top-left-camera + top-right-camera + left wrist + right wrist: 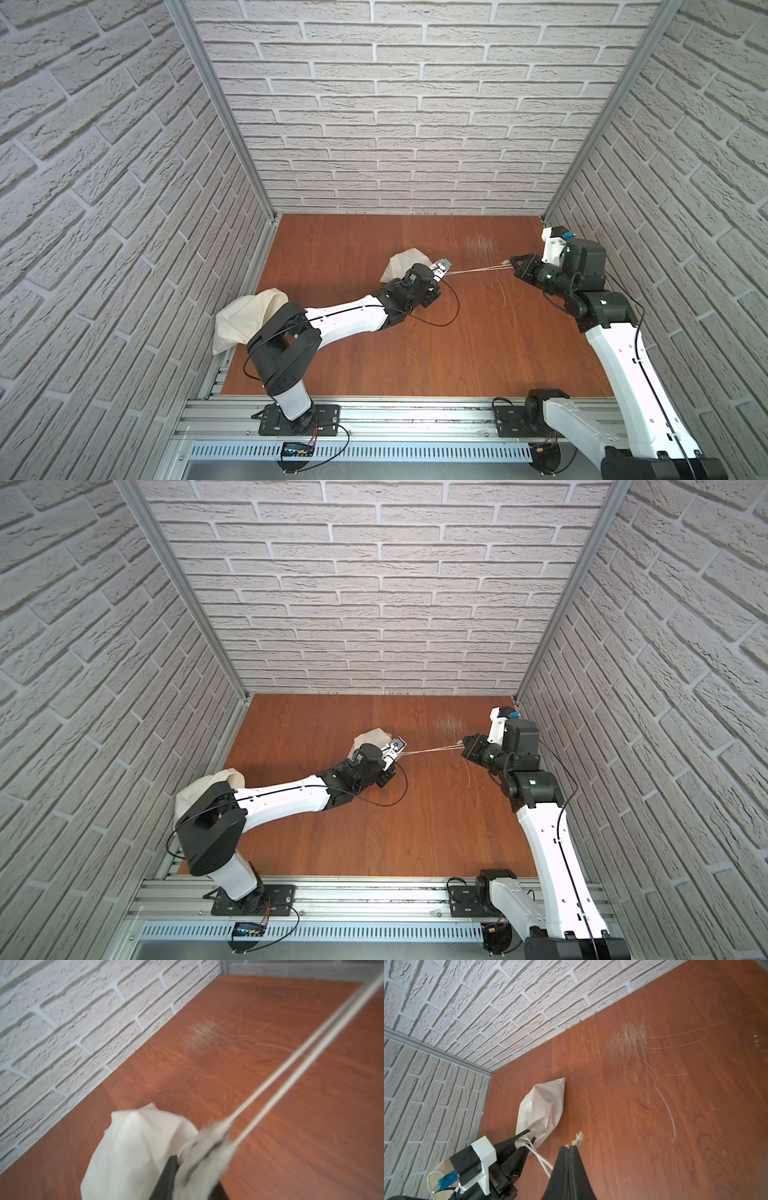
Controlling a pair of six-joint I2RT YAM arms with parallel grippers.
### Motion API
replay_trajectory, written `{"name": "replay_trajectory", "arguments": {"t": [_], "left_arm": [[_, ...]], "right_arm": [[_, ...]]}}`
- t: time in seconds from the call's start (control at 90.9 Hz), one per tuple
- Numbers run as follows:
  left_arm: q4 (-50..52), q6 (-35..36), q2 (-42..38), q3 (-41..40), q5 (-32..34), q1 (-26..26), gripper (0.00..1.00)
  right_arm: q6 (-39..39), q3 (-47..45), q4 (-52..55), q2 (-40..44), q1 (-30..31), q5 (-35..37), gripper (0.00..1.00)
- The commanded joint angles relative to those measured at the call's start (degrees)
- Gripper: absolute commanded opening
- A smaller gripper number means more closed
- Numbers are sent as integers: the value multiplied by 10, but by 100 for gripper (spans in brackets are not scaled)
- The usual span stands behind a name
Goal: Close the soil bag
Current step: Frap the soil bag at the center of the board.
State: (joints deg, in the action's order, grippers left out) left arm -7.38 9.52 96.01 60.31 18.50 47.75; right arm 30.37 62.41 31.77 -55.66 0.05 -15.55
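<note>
**Taut cords from the soil bag**

In both top views the soil bag lies near the middle of the frame on the table. The right gripper is pressed together on the cords. The left gripper sits at the bag's bunched neck; gripping or loose, I cannot tell. A second sack lies at lower left.

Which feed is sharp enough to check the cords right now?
Right wrist view: sharp, cords and frayed end clear at the right gripper. Left wrist view: cords and bag neck blurred. Both top views: evenly lit, cords thin but visible.
</note>
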Motion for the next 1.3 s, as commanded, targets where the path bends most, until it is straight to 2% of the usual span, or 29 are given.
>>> {"name": "replay_trajectory", "arguments": {"t": [0.0, 0.154, 0.341, 0.462, 0.517, 0.572, 0.66, 0.704, 0.858, 1.001, 1.144, 1.287], "left_arm": [[184, -32, -2, -50, 134, -75, 18], [155, -29, -14, -39, 103, -86, 0], [110, -22, -2, -1, 63, -110, 0], [92, -20, 7, 21, 62, -134, 0], [88, -14, 8, 29, 57, -136, 6], [82, -9, 5, 29, 23, -129, 17], [55, 9, -5, 11, 17, -100, 45], [50, 15, -12, 2, 21, -83, 55], [84, -42, -64, -24, 31, -63, 70], [156, -118, -121, -36, 88, -70, 93], [290, -201, -162, -16, 149, -94, 98], [495, -378, -184, 38, 232, -177, 98]], "right_arm": [[-9, 33, -67, 43, -51, 99, 3], [8, 11, -85, 34, -52, 77, 3], [-2, 4, -82, 20, -53, 80, 3], [-11, -4, -75, 8, -53, 67, 3], [-18, -12, -71, 3, -53, 76, 3], [-20, -23, -69, 0, -53, 90, 3], [-19, -47, -70, -1, -53, 120, 3], [-18, -60, -70, 0, -53, 142, 3], [-12, -107, -64, 1, -53, 212, 3], [1, -156, -71, -14, -54, 262, 6], [-14, -195, -104, -64, -53, 233, 20], [-36, -196, -116, -85, -25, 244, 40]]}}
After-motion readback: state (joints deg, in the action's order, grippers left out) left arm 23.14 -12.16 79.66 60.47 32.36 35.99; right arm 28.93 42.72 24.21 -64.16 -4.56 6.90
